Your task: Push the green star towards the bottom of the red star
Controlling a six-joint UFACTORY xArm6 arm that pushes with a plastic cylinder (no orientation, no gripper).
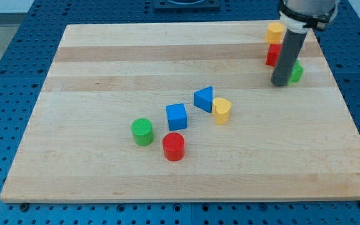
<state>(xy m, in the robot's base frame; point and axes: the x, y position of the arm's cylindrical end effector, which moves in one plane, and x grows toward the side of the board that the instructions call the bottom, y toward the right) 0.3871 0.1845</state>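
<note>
As the green star [297, 72] peeks out just right of my tip [280, 84], touching the rod, with the red star [272, 55] directly above, the end effector, a bare rod, holds nothing.

green star [297, 72], red star [272, 55], pale striped wooden board [105, 75]

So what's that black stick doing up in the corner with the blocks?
That stick is the end of a robot arm, and it pushes blocks around the wooden board. Right now my tip sits near the view's top right, right beside a green block, with a red block and a yellow block just above it. The rod hides part of the red and green ones, so their shapes are hard to make out. In the middle lie two blue blocks, a yellow one, a green cylinder and a red cylinder, untouched.
</note>
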